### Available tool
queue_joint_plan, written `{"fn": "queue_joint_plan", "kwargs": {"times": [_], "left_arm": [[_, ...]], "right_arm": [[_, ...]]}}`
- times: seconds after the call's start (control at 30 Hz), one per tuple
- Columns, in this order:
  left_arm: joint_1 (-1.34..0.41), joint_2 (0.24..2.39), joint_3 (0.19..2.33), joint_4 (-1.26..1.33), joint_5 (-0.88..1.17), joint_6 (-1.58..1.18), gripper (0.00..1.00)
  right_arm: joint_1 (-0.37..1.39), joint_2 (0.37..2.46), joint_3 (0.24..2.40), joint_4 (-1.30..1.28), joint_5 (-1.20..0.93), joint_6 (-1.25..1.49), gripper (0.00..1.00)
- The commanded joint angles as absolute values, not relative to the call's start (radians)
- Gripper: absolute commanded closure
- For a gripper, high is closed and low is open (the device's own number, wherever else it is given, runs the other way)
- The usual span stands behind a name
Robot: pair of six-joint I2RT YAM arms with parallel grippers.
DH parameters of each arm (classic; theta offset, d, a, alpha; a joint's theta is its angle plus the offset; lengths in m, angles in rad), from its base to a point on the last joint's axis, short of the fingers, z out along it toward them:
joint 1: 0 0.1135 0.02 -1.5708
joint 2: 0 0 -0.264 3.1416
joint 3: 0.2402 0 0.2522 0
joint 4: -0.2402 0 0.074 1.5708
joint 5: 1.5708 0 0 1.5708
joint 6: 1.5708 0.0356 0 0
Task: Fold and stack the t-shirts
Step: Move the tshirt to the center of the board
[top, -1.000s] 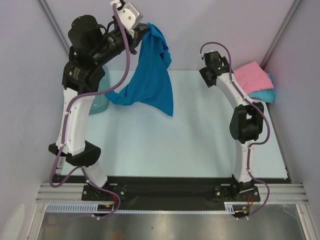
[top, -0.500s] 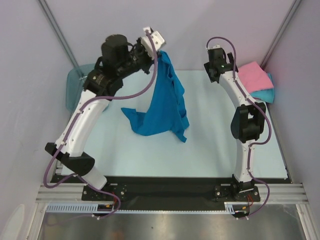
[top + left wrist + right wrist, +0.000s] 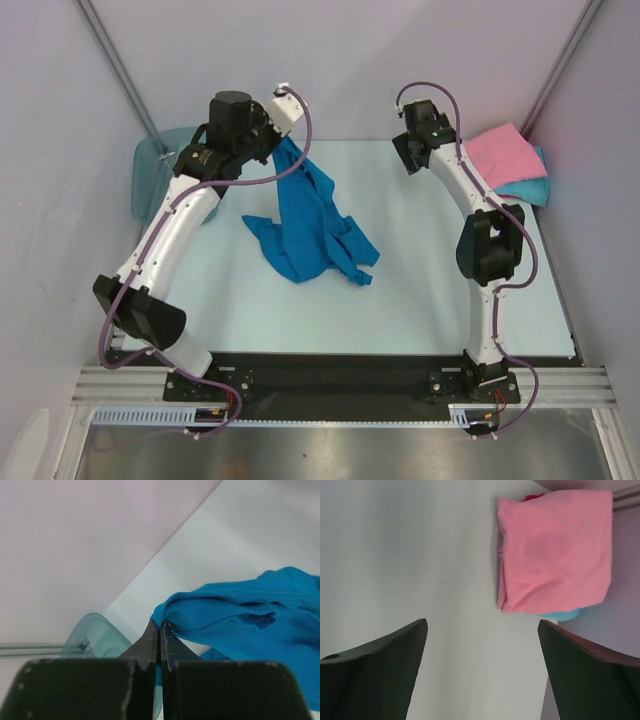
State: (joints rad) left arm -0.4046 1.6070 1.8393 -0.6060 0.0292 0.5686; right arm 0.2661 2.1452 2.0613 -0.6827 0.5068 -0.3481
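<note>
Left arm [image 3: 165,232] runs from its base out to an elbow low at the near-left edge, then slopes up over the far-left part of the surface [image 3: 420,300] with the wrist turned toward centre. The left gripper [image 3: 160,626] has its fingers [image 3: 147,644] pressed together, a fold of the deep blue t-shirt [image 3: 250,622] pinched at the tips. Right arm [image 3: 478,235] stands nearly upright from its base and curves toward the far edge, wrist pitched down — right gripper [image 3: 482,625] faces the surface, fingers spread wide, nothing between them.
</note>
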Motion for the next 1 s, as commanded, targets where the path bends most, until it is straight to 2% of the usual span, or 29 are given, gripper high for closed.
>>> {"fn": "queue_joint_plan", "kwargs": {"times": [0.0,0.17,0.27,0.47,0.7,0.97], "left_arm": [[-0.399,1.559,1.780,-0.641,0.043,0.653,1.00],[-0.387,1.557,1.691,-0.649,0.003,0.690,1.00],[-0.385,1.594,1.689,-0.657,-0.096,0.698,1.00],[-0.371,1.672,1.709,-0.643,-0.276,0.721,1.00],[-0.354,1.750,1.770,-0.641,-0.334,0.696,1.00],[-0.353,1.812,1.819,-0.640,-0.380,0.690,1.00]], "right_arm": [[0.278,2.193,2.138,-0.785,0.392,-0.342,0.00],[0.281,2.206,2.138,-0.978,0.052,-0.357,0.00],[0.281,2.201,2.123,-1.057,-0.159,-0.403,0.00],[0.301,2.198,2.129,-1.173,-0.372,-0.538,0.00],[0.345,2.200,2.099,-1.369,-0.400,-0.803,0.03],[0.387,2.180,1.948,-1.351,-0.316,-0.934,0.04]]}}
